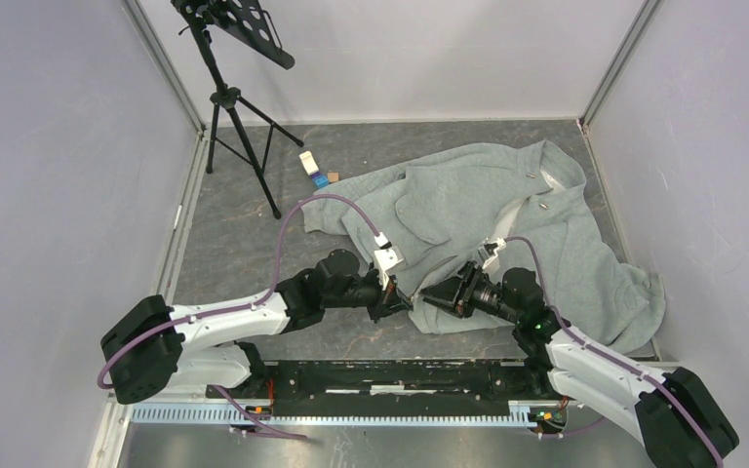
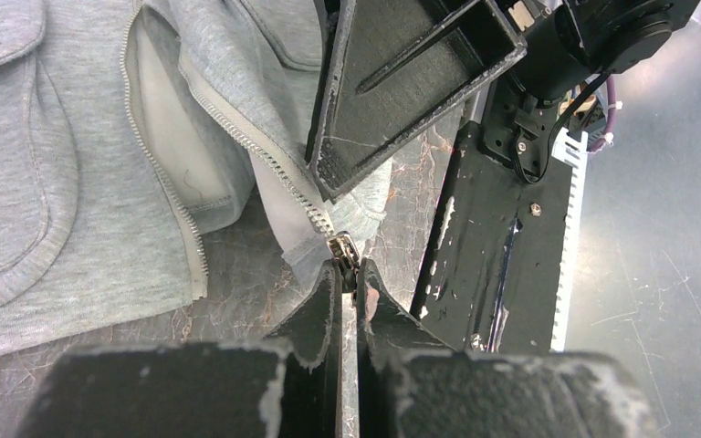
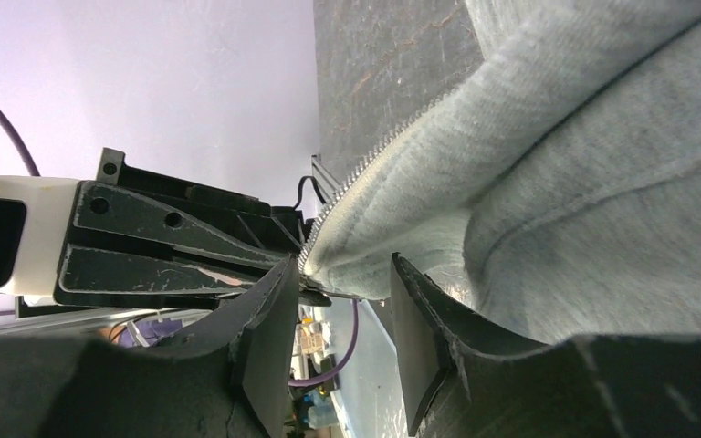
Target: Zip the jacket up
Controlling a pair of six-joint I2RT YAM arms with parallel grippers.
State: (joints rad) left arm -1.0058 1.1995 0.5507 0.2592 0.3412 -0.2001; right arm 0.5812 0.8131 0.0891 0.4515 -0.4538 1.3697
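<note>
The grey-green fleece jacket (image 1: 507, 224) lies spread over the dark table, front open, collar at the far right. At its near hem both grippers meet. My left gripper (image 1: 397, 297) (image 2: 351, 269) is shut on the small metal zipper slider (image 2: 344, 248) at the bottom of one toothed tape. My right gripper (image 1: 431, 297) (image 3: 347, 274) is part open at the thick hem fold (image 3: 365, 246) beside the zipper teeth (image 3: 356, 173), not yet holding that front edge. The other zipper tape (image 2: 169, 182) hangs loose further left. Its bottom end lies apart from the slider.
A black tripod stand (image 1: 239, 107) stands at the back left, with small white and blue items (image 1: 314, 168) near it. Grey walls close three sides. The black mounting rail (image 1: 400, 375) (image 2: 493, 246) runs along the near edge just behind the grippers.
</note>
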